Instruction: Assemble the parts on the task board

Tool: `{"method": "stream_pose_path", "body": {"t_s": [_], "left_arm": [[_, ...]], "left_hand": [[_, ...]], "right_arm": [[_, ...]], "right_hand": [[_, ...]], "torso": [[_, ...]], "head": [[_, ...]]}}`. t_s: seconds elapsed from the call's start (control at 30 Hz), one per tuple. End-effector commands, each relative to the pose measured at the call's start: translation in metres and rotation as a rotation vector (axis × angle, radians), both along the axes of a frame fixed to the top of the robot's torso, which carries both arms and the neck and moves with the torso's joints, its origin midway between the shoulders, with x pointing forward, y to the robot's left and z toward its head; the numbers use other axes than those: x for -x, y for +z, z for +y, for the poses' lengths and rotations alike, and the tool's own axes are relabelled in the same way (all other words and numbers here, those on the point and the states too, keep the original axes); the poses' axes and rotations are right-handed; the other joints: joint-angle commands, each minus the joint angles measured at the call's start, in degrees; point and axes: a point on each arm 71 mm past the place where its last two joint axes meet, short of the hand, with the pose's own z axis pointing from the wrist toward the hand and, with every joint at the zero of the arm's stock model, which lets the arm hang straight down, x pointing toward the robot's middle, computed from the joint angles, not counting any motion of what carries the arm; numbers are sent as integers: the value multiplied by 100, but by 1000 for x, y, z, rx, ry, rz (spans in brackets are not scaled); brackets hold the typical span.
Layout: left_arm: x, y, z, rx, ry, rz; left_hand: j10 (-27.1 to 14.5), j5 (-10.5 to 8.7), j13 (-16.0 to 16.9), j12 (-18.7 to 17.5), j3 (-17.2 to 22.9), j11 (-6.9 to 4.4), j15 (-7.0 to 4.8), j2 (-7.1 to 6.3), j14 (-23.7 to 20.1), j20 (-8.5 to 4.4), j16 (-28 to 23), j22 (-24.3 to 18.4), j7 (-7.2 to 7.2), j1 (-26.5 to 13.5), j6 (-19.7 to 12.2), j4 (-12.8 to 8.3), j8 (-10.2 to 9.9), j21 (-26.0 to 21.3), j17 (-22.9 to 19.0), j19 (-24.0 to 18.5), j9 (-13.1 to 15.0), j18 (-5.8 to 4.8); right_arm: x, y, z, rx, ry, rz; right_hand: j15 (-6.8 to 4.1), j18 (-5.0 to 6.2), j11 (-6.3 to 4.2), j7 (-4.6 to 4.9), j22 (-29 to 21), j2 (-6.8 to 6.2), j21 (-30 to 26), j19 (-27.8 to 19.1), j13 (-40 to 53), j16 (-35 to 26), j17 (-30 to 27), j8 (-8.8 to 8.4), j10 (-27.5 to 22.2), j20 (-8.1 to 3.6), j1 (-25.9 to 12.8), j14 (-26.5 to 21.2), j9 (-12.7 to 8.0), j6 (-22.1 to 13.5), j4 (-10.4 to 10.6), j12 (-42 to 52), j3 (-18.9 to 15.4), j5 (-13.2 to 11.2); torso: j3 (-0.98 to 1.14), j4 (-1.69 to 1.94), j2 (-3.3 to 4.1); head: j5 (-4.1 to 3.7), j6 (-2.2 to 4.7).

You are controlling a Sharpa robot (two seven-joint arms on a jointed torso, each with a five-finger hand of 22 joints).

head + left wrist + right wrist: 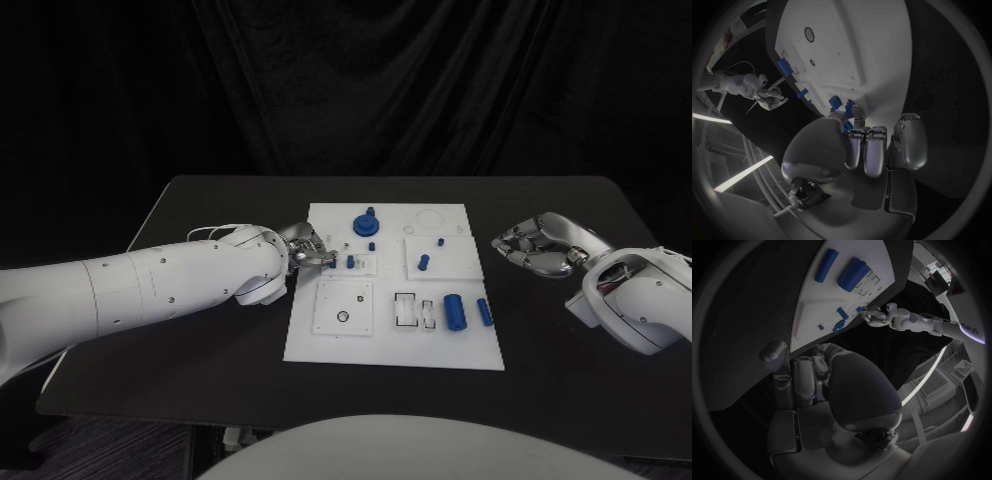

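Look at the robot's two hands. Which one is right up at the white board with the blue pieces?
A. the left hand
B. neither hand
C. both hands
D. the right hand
A: the left hand reaches over the left edge of the task board, its fingertips at a small blue part, while the right hand hangs over bare black table beside the board.

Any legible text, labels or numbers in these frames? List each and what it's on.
None can be read.
White task board: no print visible, only cut-outs and blue parts.
White left arm, right wrist view: dark lettering near the circle's rim, too small and blurred to read.
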Motion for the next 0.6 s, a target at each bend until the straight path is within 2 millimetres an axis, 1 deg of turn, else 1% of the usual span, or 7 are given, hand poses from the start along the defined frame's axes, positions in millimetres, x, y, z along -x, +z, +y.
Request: {"method": "stream_pose_path", "body": {"t_s": [0.03,0.6], "left_arm": [[2,-2,-3,1,-17,22],[3,-3,-3,-4,-22,36]], "left_hand": [[595,-36,1508,15,44,-20,-29,-47,595,9,15,1025,14,7,-42,-5,-21,-39,1510,-35,114,14],[595,-28,1508,15,120,-19,-26,-77,595,12,15,1024,14,41,-42,-17,-29,-46,1510,-41,115,15]], "right_arm": [[1,-1,0,4,-8,7],[1,-2,0,4,-7,9]], "right_hand": [[8,81,5,17,620,-42,-17,-29,-5,-15,150,-19,-5,16,9,-13,-9,20,2,-12,18,34],[8,81,5,17,620,-42,-17,-29,-5,-15,150,-19,-5,16,9,-13,-9,20,2,-12,18,34]], "torso": [[-1,-3,-1],[-2,0,0]], "head": [[5,-1],[14,-1]]}}
